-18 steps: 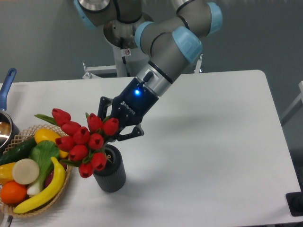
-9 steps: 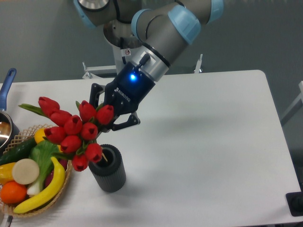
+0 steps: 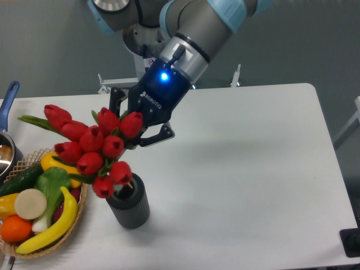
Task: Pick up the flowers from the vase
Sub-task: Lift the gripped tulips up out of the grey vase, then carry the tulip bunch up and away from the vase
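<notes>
- The table [image 3: 253, 169] is white; on it, at the left, we see a basket [image 3: 73, 222] of fruit and vegetables, and a pot [image 3: 5, 149] with a blue handle at the far left edge.
- The arm [image 3: 197, 22] comes down from the top centre, leaning towards the left.
- The gripper [image 3: 132, 132] sits right behind the bunch; we judge the jaws to be closed on the flowers' stems, though the buds hide the contact itself.
- The flowers [image 3: 93, 149] hang tilted above the vase and the basket's near rim; the lowest buds are at the vase's mouth, and we cannot tell whether the stem ends are clear of it.
- We judge the bunch light, top-heavy and soft: the buds would crush or bend, so the tied stems below the heads are the place to hold.
- The vase [image 3: 129, 205] stands upright just beside the basket; it looks light enough to tip if the stems drag.
</notes>
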`<state>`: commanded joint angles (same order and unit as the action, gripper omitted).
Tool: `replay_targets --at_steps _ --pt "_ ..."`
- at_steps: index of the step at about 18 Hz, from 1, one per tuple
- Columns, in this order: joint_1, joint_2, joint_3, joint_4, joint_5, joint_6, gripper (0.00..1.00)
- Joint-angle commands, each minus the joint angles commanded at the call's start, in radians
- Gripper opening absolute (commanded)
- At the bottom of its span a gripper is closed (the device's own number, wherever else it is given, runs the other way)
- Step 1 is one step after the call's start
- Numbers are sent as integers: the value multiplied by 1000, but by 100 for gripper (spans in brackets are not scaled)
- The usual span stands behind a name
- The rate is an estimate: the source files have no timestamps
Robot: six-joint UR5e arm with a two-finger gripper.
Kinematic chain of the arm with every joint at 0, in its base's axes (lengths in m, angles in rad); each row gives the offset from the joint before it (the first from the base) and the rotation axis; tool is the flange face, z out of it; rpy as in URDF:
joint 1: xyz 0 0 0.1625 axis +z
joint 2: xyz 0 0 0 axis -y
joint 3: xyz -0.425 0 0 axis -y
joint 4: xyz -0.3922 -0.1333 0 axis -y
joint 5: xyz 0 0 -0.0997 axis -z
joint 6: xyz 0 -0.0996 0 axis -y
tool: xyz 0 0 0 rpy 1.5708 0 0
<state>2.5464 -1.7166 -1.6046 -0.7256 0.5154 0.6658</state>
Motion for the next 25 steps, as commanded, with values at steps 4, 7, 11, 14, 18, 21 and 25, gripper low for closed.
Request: replay_targets --at_steps 4,7,11,14,18,21,25 --pt "38 5 26 0 0 -25 25" --pt "106 3 28 0 5 -6 25" --pt "184 -3 15 0 5 78 25" --pt "245 -9 17 0 5 98 25" --pt "279 -24 15 0 5 113 25" --pt "288 -25 11 0 6 112 25" --pt "296 -24 5 0 5 107 25"
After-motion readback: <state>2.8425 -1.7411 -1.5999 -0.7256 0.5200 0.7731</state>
